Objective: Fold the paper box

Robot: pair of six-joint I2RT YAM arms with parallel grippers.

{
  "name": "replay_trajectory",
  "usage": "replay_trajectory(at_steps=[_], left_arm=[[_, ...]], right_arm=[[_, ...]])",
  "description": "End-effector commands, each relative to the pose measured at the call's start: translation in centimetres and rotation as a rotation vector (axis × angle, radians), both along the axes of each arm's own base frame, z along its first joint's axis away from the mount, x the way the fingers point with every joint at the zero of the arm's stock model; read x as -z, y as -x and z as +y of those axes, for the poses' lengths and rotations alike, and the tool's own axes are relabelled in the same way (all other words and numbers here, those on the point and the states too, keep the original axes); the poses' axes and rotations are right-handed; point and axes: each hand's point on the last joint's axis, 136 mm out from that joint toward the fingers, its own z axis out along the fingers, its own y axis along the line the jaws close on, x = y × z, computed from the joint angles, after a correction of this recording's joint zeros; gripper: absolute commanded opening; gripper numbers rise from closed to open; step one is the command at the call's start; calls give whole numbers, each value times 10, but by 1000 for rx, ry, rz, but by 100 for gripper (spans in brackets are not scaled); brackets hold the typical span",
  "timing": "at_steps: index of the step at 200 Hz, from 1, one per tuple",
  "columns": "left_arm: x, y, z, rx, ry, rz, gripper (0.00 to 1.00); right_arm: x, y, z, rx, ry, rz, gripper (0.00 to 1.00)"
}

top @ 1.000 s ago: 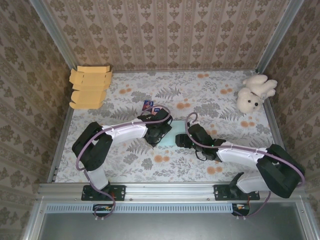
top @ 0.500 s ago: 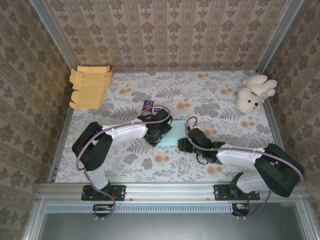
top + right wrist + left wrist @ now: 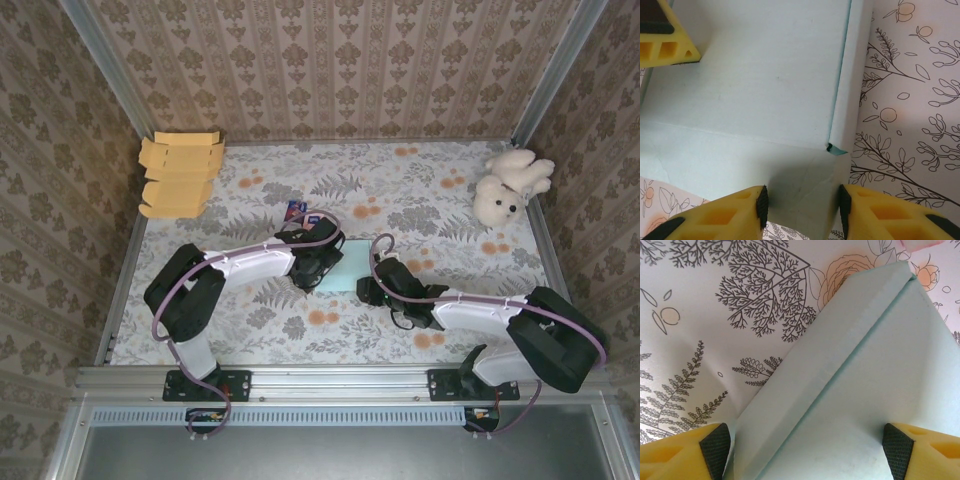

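Left arm pose: left arm [image 3: 240, 265] comes off the near-left base, elbow swung out to the left, pale forearm running right to mid-table, wrist tipped down over the box.
Right arm pose: right arm [image 3: 480, 310] comes off the near-right base, elbow out to the right, forearm low and running left, wrist at the box's near-right corner.
Box location: paper box [image 3: 345, 268] at mid-table on the tablecloth [image 3: 430, 210], between the two wrists, its left part under the left wrist.
Box material: pale blue-green card, matte and smooth, with crisp straight creases.
Box shape, left wrist view: long side panel folded up along a crease, broad flat panel beside it.
Box shape, right wrist view: narrow strip raised along the right edge, ending in a small dark-edged corner; end panel creased off the main face and running toward the camera.
Left claw: left gripper [image 3: 807, 452] spread wide. Yellow fingers, dark grainy pads. One pad just beside the box's edge, the other over the flat panel. Contact cannot be told.
Right claw: right gripper [image 3: 802, 207] about half closed, dark pads flanking the corner of the end panel, card filling the gap. Pinching or just bracketing cannot be told.
Tablecloth: white, printed with ferns and orange blooms, lightly wrinkled.
Other: tan cardboard blanks [image 3: 180, 175] stacked in the far-left corner and a white plush bear [image 3: 510, 187] at far right, both well apart from the box.
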Motion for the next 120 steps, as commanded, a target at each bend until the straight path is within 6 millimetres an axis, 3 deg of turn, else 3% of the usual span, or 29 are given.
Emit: replay_trajectory(at_steps=[1, 120], left_arm=[[24, 12, 26, -34, -99, 66, 82], [24, 11, 27, -35, -105, 66, 82]], right_arm=[[4, 3, 4, -17, -9, 6, 44], [-4, 5, 5, -28, -10, -9, 43]])
